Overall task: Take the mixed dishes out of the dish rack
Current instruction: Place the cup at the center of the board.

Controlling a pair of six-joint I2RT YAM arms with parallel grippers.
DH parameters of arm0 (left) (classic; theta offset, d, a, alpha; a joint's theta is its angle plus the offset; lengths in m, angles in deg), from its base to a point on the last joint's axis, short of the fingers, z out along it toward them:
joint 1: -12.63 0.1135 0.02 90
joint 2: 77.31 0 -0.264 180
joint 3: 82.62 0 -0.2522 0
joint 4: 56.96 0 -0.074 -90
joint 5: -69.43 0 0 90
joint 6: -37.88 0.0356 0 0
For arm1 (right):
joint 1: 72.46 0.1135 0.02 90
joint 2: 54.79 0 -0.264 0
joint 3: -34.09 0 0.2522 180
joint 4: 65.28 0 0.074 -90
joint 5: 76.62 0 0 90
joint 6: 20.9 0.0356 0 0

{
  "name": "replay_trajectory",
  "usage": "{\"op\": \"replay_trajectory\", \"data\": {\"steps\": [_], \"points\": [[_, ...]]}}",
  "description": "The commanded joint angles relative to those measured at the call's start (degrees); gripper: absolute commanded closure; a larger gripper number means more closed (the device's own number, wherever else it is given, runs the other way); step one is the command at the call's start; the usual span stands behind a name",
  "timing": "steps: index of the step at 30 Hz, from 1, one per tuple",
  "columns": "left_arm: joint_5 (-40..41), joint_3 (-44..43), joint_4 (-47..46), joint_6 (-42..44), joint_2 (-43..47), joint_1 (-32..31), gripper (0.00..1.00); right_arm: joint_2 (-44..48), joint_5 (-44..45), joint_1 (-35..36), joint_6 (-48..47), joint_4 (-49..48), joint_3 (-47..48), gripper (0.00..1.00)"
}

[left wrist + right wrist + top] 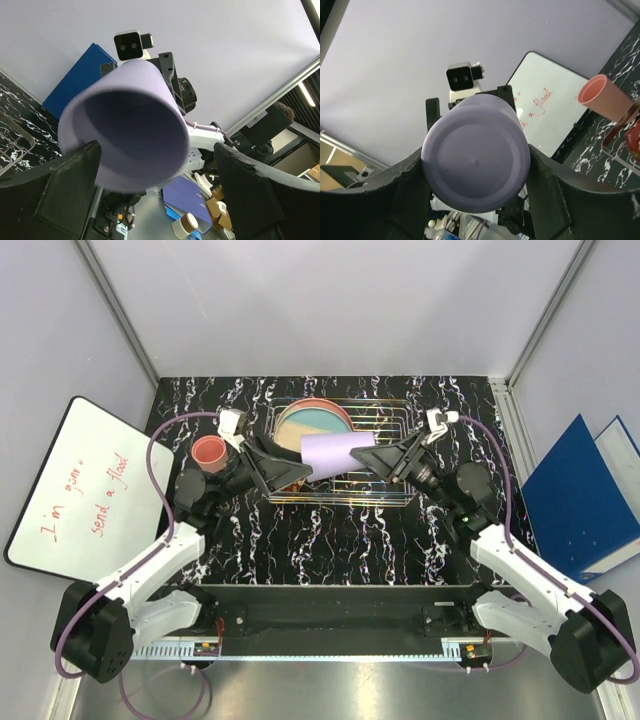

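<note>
A lavender cup (335,452) lies on its side in the air above the silver wire dish rack (392,422). My right gripper (376,457) is shut on its base, which fills the right wrist view (475,160) with a finger (547,190) pressed on each side. My left gripper (300,466) is open around the cup's mouth (130,125); its right finger (250,190) stands well clear of the cup. A cream and blue plate (303,426) rests in the rack behind the cup. A pink cup (210,452) stands on the table left of the rack, also in the right wrist view (600,95).
A whiteboard with red writing (75,490) lies at the left. Blue binders (590,490) lie at the right. The table is black marble-patterned (330,540). Grey walls close in the back and sides.
</note>
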Motion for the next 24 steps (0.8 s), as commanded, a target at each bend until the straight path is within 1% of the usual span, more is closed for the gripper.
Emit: {"op": "replay_trajectory", "data": {"steps": [1, 2, 4, 5, 6, 7, 9, 10, 11, 12, 13, 14, 15, 16, 17, 18, 19, 20, 21, 22, 23, 24], "points": [[-1.28, -2.34, -3.95, 0.15, -0.28, -0.77, 0.01, -2.83, 0.21, 3.79, -2.64, -1.75, 3.23, 1.00], [-1.28, -2.34, -3.95, 0.07, -0.19, -0.86, 0.02, -3.27, 0.38, 4.58, -2.73, -1.75, 3.15, 1.00], [-1.72, -2.43, -3.78, 0.24, -0.02, -0.94, 0.10, -3.98, 0.65, 5.11, -2.99, -1.58, 2.97, 1.00], [-1.98, -2.61, -3.60, 0.42, 0.07, -0.95, 0.19, -4.07, 0.82, 5.38, -3.17, -1.40, 2.80, 1.00], [-2.33, -2.87, -3.34, 0.76, 0.16, -0.95, 0.40, -3.89, 0.82, 5.29, -3.35, -1.31, 2.62, 1.00], [-2.42, -3.04, -2.29, 1.03, 0.25, -1.03, 0.55, -3.80, 0.82, 5.29, -3.70, -0.61, 2.62, 1.00], [-2.51, -3.83, -0.18, 2.86, 0.68, -1.03, 0.81, -3.28, 1.09, 5.29, -4.40, 0.71, 2.97, 1.00], [-2.42, -4.27, 3.48, 3.83, 0.95, -1.12, 1.00, -2.93, 1.26, 5.29, -4.75, 2.28, 3.15, 1.00], [-2.34, -5.23, 5.43, 4.89, 1.12, -1.03, 1.00, -2.75, 1.70, 5.29, -5.19, 3.16, 3.32, 1.00], [-2.16, -5.68, 7.02, 6.55, 1.82, -1.03, 1.00, -2.05, 1.96, 5.29, -5.80, 3.87, 3.32, 0.98], [-2.07, -6.03, 9.56, 7.35, 2.26, -0.95, 1.00, -1.61, 2.32, 5.38, -5.90, 4.75, 3.32, 0.85], [-1.55, -7.60, 11.67, 9.88, 2.79, -0.95, 1.00, -0.74, 2.93, 5.29, -6.16, 5.19, 3.41, 0.67], [-0.41, -9.18, 15.26, 12.26, 4.19, -0.95, 1.00, -0.29, 3.28, 5.38, -7.55, 6.41, 3.67, 0.45], [0.38, -11.37, 25.48, 15.07, 4.72, -0.68, 1.00, 0.50, 4.59, 5.29, -8.96, 10.52, 4.28, 0.06], [2.74, -16.53, 30.89, 21.36, 5.34, -0.51, 1.00, 2.07, 5.65, 5.29, -10.45, 13.43, 6.12, 0.00], [4.68, -19.80, 36.68, 24.73, 5.69, -0.42, 1.00, 2.96, 6.79, 5.29, -13.25, 16.68, 7.09, 0.00], [6.96, -23.31, 49.10, 27.89, 5.26, 0.02, 1.00, 3.66, 9.67, 5.29, -15.19, 23.15, 8.23, 0.00], [11.77, -30.57, 54.62, 32.71, 4.47, 0.37, 1.00, 4.89, 11.09, 5.29, -17.30, 26.43, 10.86, 0.00], [14.25, -34.21, 59.98, 34.24, 3.42, 0.89, 1.00, 5.25, 12.59, 5.29, -20.28, 32.21, 12.10, 0.00], [16.19, -37.90, 68.73, 35.47, 0.45, 2.55, 1.00, 5.68, 16.00, 5.29, -21.53, 34.79, 13.33, 0.00], [20.30, -44.55, 72.56, 37.40, -1.06, 3.44, 1.00, 6.21, 17.07, 5.20, -22.85, 36.47, 15.17, 0.00], [23.21, -47.84, 76.43, 38.03, -2.90, 4.15, 1.00, 6.30, 17.95, 5.29, -24.43, 38.92, 15.88, 0.00]]}}
